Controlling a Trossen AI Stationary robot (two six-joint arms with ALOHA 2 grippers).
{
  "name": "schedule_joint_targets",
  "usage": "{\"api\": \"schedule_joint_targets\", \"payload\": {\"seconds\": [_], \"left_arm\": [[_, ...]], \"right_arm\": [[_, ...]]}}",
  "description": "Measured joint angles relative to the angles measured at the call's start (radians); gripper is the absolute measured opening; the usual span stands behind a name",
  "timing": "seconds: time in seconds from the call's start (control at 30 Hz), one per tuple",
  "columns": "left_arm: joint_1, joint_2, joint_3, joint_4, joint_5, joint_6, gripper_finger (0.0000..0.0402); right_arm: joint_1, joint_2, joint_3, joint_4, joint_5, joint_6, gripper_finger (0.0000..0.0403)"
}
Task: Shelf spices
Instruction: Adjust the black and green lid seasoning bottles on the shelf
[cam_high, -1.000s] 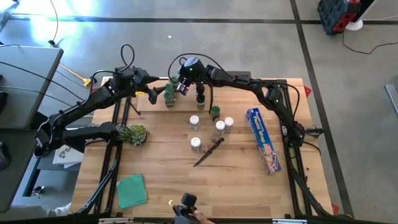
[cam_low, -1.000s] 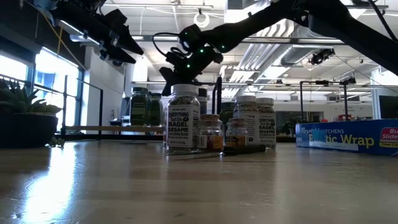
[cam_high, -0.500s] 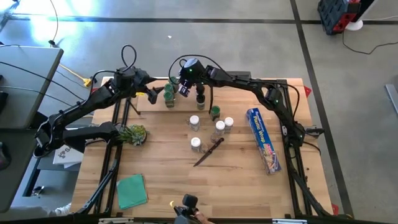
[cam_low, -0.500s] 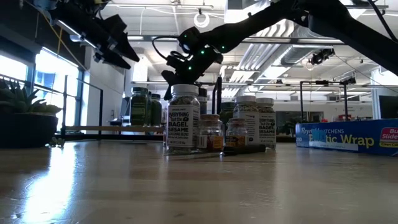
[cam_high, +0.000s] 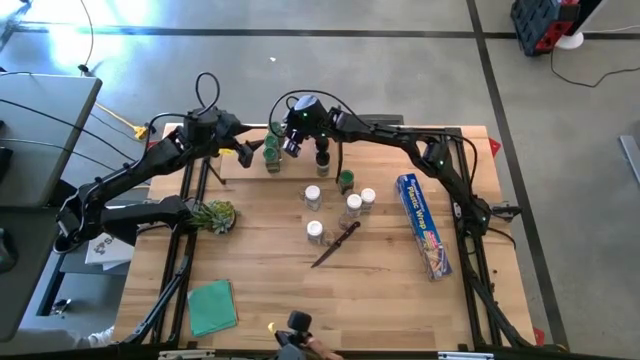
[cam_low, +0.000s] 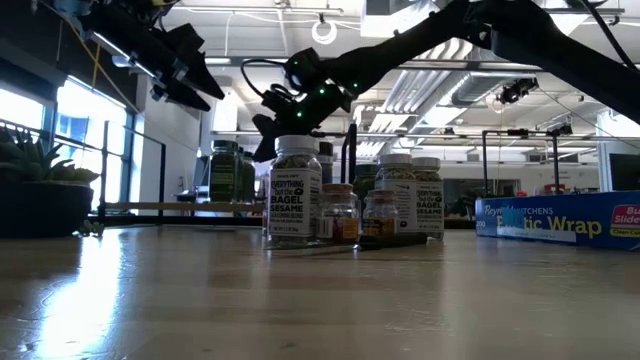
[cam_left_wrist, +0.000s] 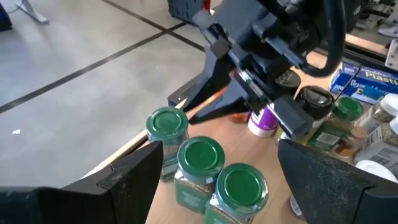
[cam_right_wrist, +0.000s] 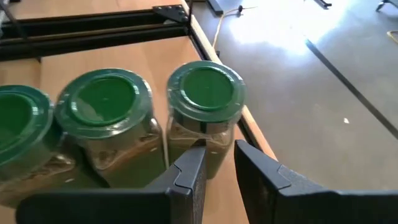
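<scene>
Grey concrete floor (cam_high: 330, 60), taped lines

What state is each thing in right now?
Three green-capped spice jars: upright, capped, on the pale wooden shelf.
Left gripper: open, above those jars.
Right gripper: slightly open, empty, near them.
White-capped clear jars: upright on the table.
Dark-handled knife: lying flat.
Long blue wrap box: lying flat.

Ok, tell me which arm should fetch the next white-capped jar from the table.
Probably the right. The right gripper hangs nearer the white-capped jars; the left gripper, open, sits beyond the green-capped jars.
</scene>
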Motion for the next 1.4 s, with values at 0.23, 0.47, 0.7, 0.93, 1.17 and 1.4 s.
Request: {"api": "schedule_joint_targets", "payload": {"seconds": [0.23,0.47,0.7,0.93,1.17,1.4], "left_arm": [[0.006,0.030,0.000,-0.016,-0.063,-0.019,0.0314],[0.072,0.178,0.076,0.041,-0.051,-0.020,0.0308],[0.145,0.347,0.242,0.008,0.062,-0.008,0.0268],[0.214,0.559,0.458,-0.176,0.107,0.043,0.0153],[0.262,0.750,0.672,-0.265,0.148,0.120,0.0027],[0.280,0.960,0.848,-0.441,0.197,0.136,0.0005]], "right_arm": [[0.000,-0.013,0.000,-0.007,0.033,-0.003,0.0076],[0.005,-0.019,0.116,-0.119,0.033,-0.021,0.0076],[0.062,-0.049,0.288,-0.466,0.079,-0.037,0.0075],[0.182,-0.182,0.249,-0.837,0.153,0.049,0.0052],[0.374,-0.214,0.248,-1.099,0.168,0.249,0.0017],[0.561,-0.212,0.247,-1.103,0.189,0.388,0.0002]]}}
